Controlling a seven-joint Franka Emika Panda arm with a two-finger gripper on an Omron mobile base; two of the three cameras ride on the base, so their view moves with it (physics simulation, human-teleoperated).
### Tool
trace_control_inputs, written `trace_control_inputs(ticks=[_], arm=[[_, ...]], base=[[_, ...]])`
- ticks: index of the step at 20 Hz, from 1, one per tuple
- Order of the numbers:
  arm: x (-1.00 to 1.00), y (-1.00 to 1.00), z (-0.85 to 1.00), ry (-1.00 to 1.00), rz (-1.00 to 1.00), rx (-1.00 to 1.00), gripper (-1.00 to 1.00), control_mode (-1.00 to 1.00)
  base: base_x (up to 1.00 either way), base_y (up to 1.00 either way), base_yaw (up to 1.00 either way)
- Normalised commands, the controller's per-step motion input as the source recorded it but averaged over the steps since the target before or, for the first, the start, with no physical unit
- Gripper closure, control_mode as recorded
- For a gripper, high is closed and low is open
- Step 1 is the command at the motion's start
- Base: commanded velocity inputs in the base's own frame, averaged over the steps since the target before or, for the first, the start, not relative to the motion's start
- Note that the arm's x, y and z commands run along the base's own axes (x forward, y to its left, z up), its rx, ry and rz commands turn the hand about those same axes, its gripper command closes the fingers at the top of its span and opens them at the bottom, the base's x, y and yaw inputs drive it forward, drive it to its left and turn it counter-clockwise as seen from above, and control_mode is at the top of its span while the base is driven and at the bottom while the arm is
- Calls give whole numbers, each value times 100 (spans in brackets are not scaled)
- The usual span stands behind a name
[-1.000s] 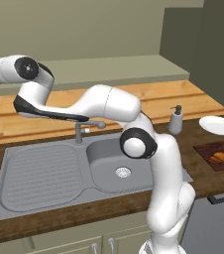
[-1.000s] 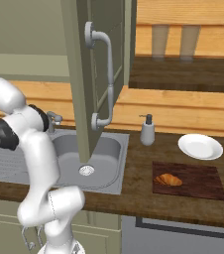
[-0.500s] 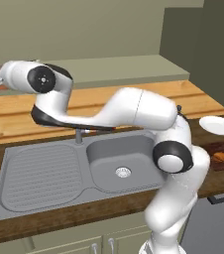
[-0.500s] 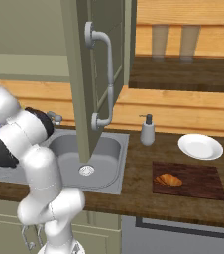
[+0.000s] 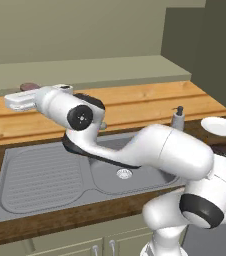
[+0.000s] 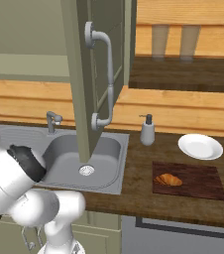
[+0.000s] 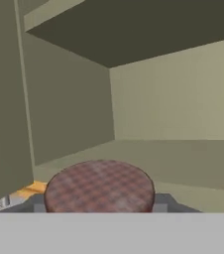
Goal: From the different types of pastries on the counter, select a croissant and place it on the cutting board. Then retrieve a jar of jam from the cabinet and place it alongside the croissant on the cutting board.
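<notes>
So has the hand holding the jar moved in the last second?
Yes. In the left base view the hand and jar have shifted right, toward the tap.

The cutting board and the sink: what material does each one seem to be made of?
The cutting board looks like wood with a dull finish: dark reddish-brown, with streaky grain. The sink looks like brushed steel: even grey, with a ribbed draining side. As the scene is rendered, both are only appearances.
</notes>
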Motion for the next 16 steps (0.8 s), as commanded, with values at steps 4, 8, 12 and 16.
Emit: trace_control_inputs(ticks=[4, 8, 12, 16], arm=[[0, -59, -24, 1, -8, 11, 100, -100], [0, -65, -37, 1, -6, 1, 100, -100], [0, -81, -22, 0, -4, 0, 100, -100], [3, -100, -17, 0, -3, 0, 100, -100]], base=[[0, 0, 0], [0, 0, 0], [0, 0, 0], [0, 0, 0]])
